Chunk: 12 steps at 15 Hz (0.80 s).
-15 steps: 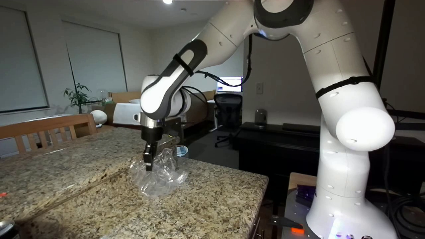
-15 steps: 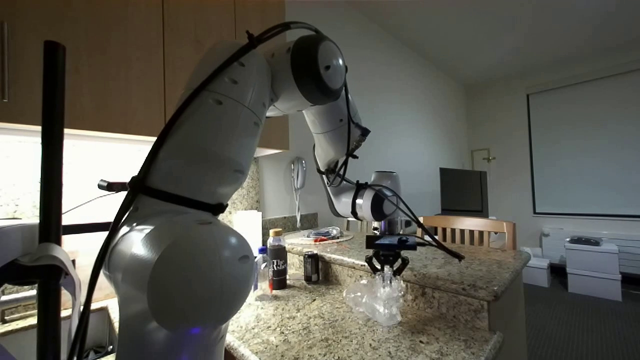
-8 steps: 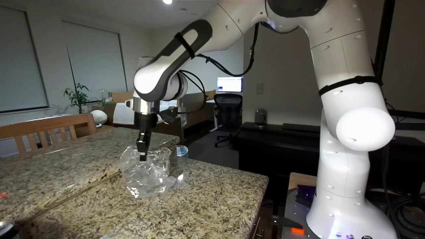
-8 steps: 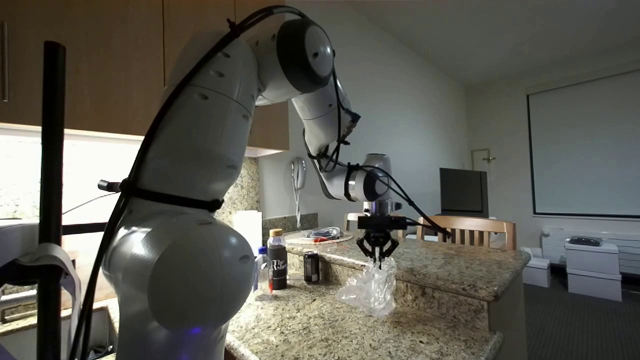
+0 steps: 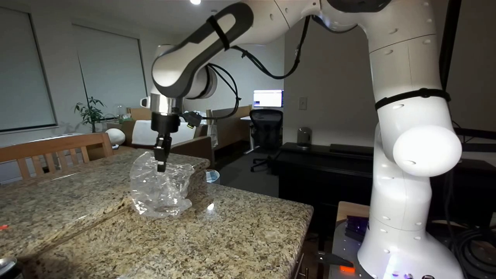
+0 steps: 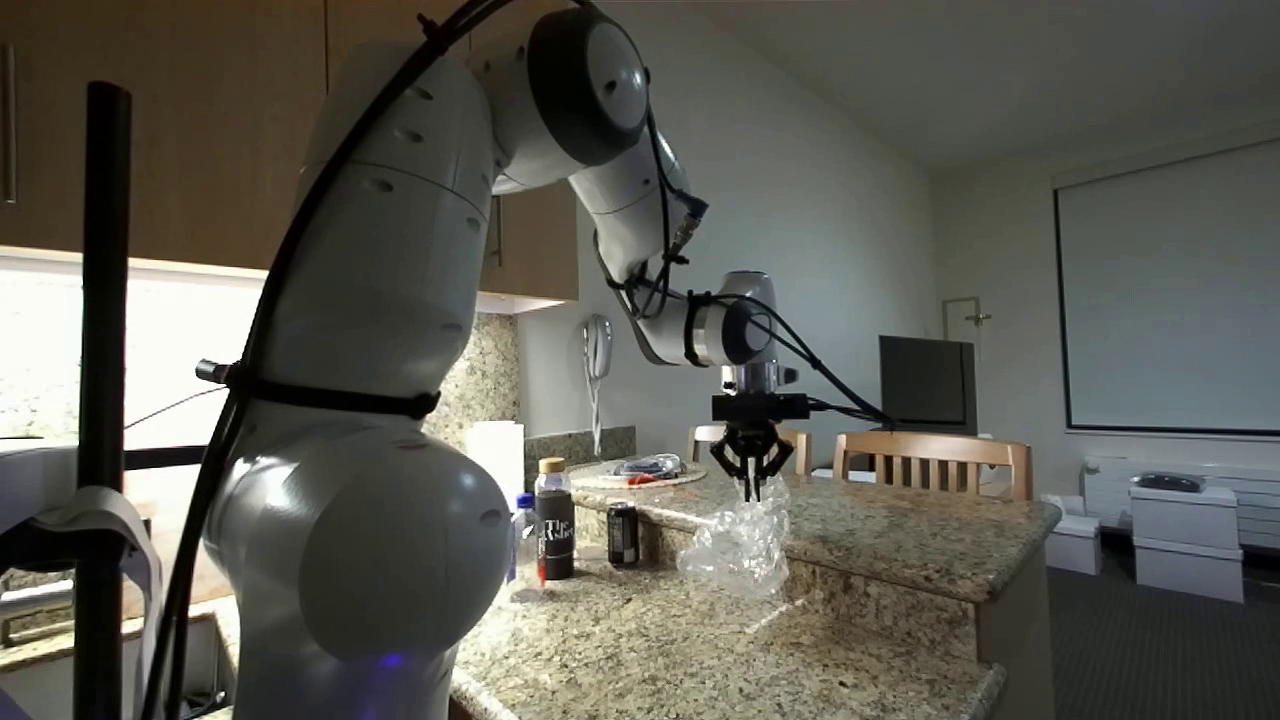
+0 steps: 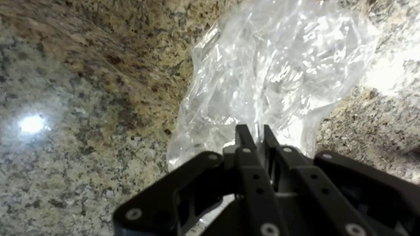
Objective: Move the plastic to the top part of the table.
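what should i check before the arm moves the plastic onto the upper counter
1. Plastic gripped: ok, the gripper is closed on it in the wrist view.
2. Grip firm enough to carry it: cannot tell from pictures alone.
3. Plastic fully over the upper counter: not ok, its lower part hangs in front of the step face in an exterior view.
4. Plastic off the lower counter: cannot tell, any gap under it is unclear.
5. Black can apart from the plastic: ok, in an exterior view.
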### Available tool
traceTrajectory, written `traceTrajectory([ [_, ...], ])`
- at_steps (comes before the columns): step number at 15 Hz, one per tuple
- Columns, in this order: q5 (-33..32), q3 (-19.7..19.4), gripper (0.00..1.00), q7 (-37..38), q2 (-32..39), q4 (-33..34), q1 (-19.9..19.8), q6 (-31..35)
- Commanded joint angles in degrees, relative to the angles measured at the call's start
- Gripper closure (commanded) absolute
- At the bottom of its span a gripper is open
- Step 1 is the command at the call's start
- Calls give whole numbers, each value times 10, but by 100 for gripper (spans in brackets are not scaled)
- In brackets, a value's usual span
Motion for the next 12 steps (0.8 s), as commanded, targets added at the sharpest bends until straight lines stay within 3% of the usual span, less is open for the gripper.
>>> traceTrajectory([
  [1, -28, -5, 89, 15, -3, 30, 15, -5],
  [8, -132, -30, 89, 107, 69, 123, 42, 71],
  [12, -170, -51, 90, 149, 117, 200, 48, 65],
])
